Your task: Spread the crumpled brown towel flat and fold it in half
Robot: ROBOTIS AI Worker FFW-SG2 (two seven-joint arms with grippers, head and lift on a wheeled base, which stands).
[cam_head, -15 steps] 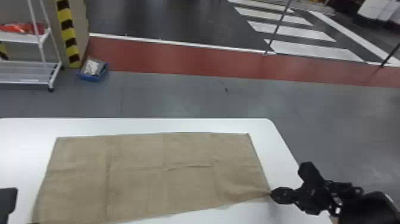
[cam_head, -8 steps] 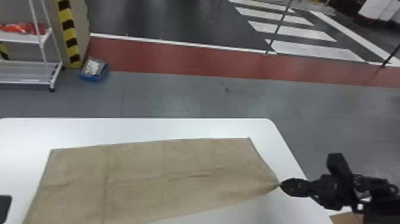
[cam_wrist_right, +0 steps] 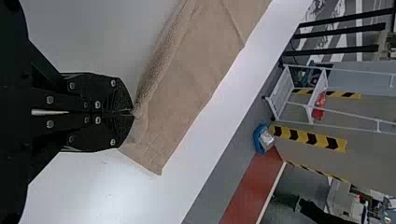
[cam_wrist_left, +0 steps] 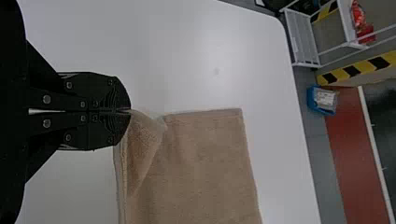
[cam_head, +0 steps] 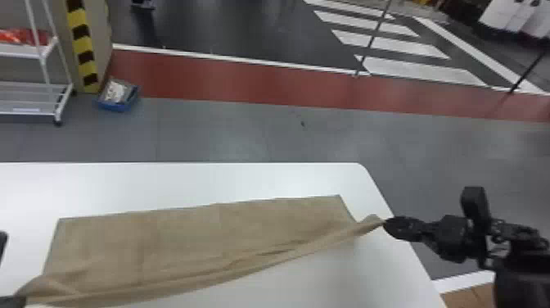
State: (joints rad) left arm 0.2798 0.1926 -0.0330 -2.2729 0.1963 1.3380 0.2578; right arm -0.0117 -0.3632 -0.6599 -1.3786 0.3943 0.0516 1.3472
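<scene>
The biggest thing is the gray floor [cam_head: 245, 131], with a long red stripe [cam_head: 229, 80] across the top part of the head view. Next is the white table [cam_head: 204, 180], which fills much of the bottom left and middle. The brown towel [cam_head: 172, 237] is on it, from the lower left of the frame to just right of the middle. Its far side lies flat, and its near side is pulled up and over in a long, soft roll. A white rack [cam_head: 26, 98] stands in the upper left, next to a yellow and black striped post [cam_head: 84, 41]. A little blue box [cam_head: 114, 107] sits on the floor by the post. The right gripper [cam_head: 386, 222], at the lower right over the table's edge, pinches one towel corner. The left gripper [cam_head: 18, 302], in the bottom left corner, pinches the other near corner.
</scene>
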